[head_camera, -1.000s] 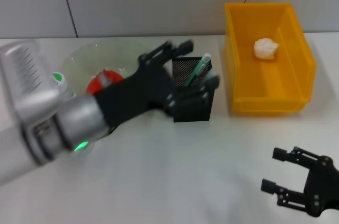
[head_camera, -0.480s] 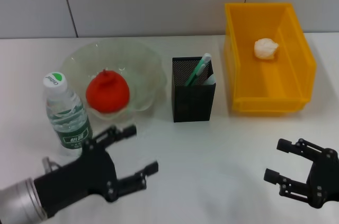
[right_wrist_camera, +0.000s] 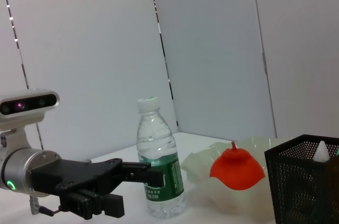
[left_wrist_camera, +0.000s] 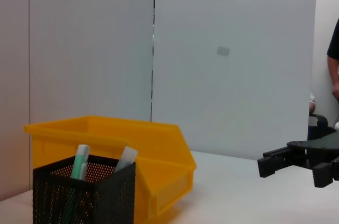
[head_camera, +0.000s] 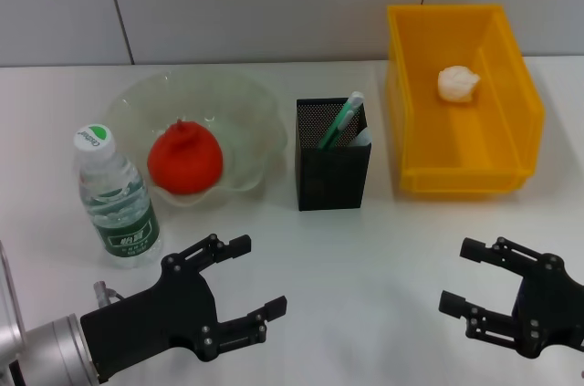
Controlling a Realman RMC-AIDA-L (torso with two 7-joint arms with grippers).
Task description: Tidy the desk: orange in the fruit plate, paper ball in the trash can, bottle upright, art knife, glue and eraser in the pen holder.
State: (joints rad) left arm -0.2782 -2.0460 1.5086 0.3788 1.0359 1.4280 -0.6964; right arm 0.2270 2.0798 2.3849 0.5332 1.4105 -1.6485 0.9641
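The orange (head_camera: pixel 185 160) lies in the fruit plate (head_camera: pixel 239 97), also in the right wrist view as orange (right_wrist_camera: pixel 237 167) and plate (right_wrist_camera: pixel 203 159). The bottle (head_camera: pixel 114 199) stands upright at its left. A green stick (head_camera: pixel 342 118) and a white tip (head_camera: pixel 362 137) poke out of the pen holder (head_camera: pixel 331 172); I cannot tell which is the art knife or the glue. The eraser is hidden. The paper ball (head_camera: pixel 457 83) rests in the trash can (head_camera: pixel 505 108). My left gripper (head_camera: pixel 258 275) hovers open near the bottle. My right gripper (head_camera: pixel 459 276) is open at the front right.
In the left wrist view the pen holder (left_wrist_camera: pixel 85 192) stands before the trash can (left_wrist_camera: pixel 159 155), with the right gripper (left_wrist_camera: pixel 280 163) farther off. The right wrist view shows the bottle (right_wrist_camera: pixel 159 166) behind the left gripper (right_wrist_camera: pixel 130 179). A grey wall runs along the table's far edge.
My left arm has pulled back from the pen holder to the front left of the table, gripper empty and open. The right gripper shifted only slightly.
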